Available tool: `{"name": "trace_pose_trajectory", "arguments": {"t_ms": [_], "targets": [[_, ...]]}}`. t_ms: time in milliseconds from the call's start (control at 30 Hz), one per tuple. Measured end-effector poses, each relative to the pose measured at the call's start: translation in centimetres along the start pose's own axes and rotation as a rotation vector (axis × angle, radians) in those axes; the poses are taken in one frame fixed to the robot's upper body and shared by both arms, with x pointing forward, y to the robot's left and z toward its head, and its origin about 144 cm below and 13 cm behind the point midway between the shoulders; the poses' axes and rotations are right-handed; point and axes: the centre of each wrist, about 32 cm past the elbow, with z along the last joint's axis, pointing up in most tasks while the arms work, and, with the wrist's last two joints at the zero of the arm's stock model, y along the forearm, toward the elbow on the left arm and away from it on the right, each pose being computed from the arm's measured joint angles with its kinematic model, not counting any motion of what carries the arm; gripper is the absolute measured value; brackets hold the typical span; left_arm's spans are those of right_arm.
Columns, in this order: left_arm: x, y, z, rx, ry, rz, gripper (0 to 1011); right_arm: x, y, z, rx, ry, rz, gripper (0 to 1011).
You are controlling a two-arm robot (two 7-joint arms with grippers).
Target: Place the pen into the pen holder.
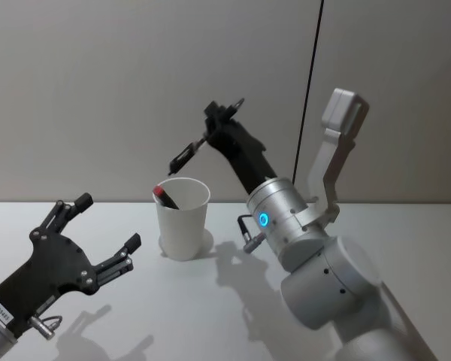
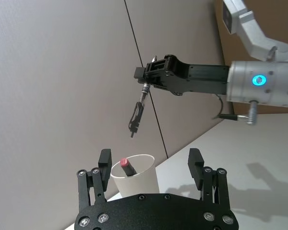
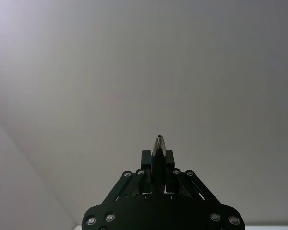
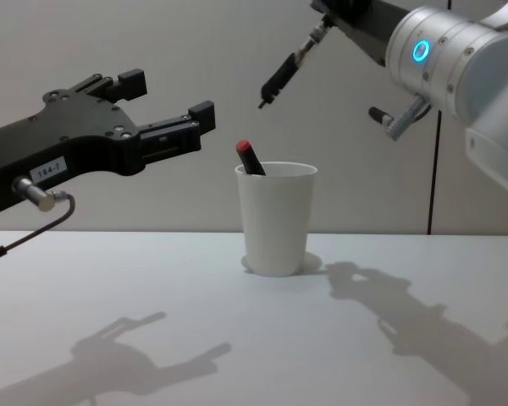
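White paper pen holder stands mid-table while the right gripper, clamped on the slanted pen above it, risks dropping it outside; left gripper hangs open

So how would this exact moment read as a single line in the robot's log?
right gripper: shut on pen, raised above pen holder | holder: upright on table, red-capped marker inside | left gripper: open, idle beside holder
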Motion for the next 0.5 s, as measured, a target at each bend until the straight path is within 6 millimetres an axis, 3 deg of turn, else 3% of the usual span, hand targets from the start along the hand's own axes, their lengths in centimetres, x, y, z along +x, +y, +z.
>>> {"name": "trace_pose_trajectory", "arguments": {"t_ms": [500], "targets": [[0.0, 0.0, 0.0, 0.000, 0.000, 0.000, 1000, 1.7, 3.7, 0.5, 0.070, -0.091, -0.081, 151]]}}
